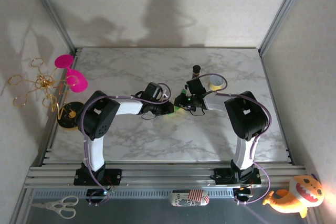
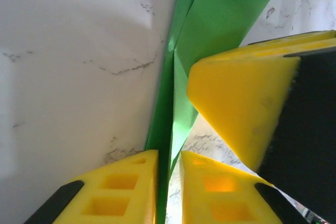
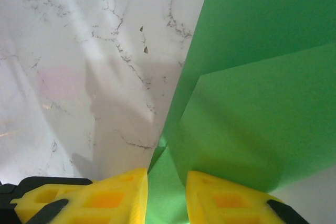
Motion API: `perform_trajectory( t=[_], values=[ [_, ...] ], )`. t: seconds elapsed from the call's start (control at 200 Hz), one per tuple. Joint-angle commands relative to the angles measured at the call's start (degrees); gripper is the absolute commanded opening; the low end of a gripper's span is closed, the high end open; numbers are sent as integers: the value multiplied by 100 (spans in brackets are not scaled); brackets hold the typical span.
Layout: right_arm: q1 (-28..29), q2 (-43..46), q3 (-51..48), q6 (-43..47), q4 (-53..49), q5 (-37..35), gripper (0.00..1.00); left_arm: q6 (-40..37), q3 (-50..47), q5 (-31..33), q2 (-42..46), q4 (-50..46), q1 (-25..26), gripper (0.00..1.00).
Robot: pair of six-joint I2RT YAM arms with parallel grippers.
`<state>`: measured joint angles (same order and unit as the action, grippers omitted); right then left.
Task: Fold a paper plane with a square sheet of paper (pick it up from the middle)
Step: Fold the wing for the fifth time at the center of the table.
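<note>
The sheet of paper (image 2: 231, 9) is bright green and folded into a narrow creased shape with overlapping flaps (image 3: 262, 103), lying on the marble table (image 1: 157, 140) near its middle. My two grippers meet over it, the left gripper (image 1: 167, 109) from the left and the right gripper (image 1: 185, 103) from the right. In the left wrist view, the folded edge runs between my left gripper's (image 2: 169, 153) yellow fingers, against one finger with a slit of table beside the other. My right gripper's finger (image 2: 236, 98) rests on the paper close by. My right gripper (image 3: 167, 171) stands slightly apart with green paper between its fingers.
A yellow-white tape roll (image 1: 214, 82) and a small dark cylinder (image 1: 196, 70) stand just behind the right gripper. Pink cups on a gold wire stand (image 1: 68, 72) are off the table's left edge. Scissors (image 1: 58, 206) and a plush toy (image 1: 294, 195) lie in front of the arm bases.
</note>
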<state>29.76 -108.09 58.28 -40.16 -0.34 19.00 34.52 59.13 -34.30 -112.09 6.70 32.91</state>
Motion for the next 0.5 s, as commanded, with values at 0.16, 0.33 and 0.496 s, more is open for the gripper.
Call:
perform_trajectory(
  t=[0.16, 0.33, 0.496],
  values=[
    [-75, -315, 139, 373, -526, -101, 28, -80, -139, 347, 397, -608, 5, 21],
    [-68, -357, 175, 408, -551, -64, 28, 8, -157, 217, 412, -477, -2, 19],
    [-70, -412, 207, 438, -587, -28, 28, 46, -238, 171, 410, -428, 4, 16]
  ],
)
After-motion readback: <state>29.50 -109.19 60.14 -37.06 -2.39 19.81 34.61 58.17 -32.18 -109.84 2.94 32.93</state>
